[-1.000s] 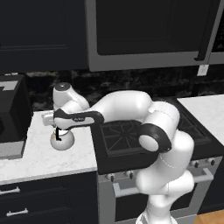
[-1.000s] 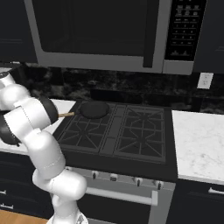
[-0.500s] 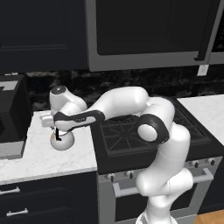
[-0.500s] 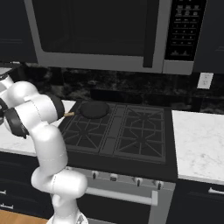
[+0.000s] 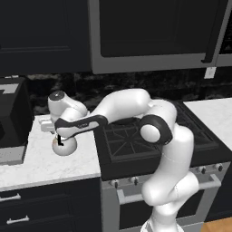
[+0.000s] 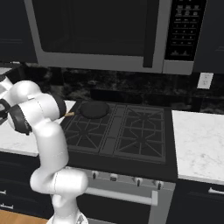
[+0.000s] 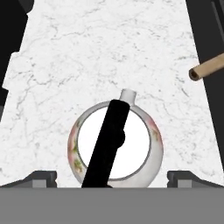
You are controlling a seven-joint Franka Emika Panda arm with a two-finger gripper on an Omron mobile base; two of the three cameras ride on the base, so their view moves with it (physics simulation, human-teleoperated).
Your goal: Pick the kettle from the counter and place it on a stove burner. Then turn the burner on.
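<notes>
hovering just above the kettle (image 7: 116, 146), my gripper (image 7: 112, 176) points straight down at it, fingers (image 7: 41, 177) spread wide, one on each side of the round body, holding nothing. the kettle (image 5: 64, 145) sits on the counter (image 5: 41, 163) just left of the cooktop (image 5: 136, 140), its black handle (image 7: 107, 144) running across the lid. past the kettle, the pan's wooden handle (image 7: 208, 68) pokes in from the cooktop's edge.
</notes>
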